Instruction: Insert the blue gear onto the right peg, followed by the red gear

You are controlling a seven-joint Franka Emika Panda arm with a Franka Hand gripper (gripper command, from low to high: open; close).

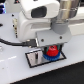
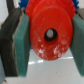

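The red gear point(image 2: 48, 32) is seen clamped between the jaws in the wrist view; the exterior view shows it held directly above the blue gear point(image 1: 48, 58), arm vertical.

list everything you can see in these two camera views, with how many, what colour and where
red gear: one, bright red, held between the gripper's fingers, just above the blue gear.
blue gear: one, bright blue, on the plate, under the red gear.
plate: one, white with black border, on the table.
table: one, white, under everything.
cable: one, black, running in from the exterior view's left.
gripper: one, teal-padded fingers closed on the red gear.
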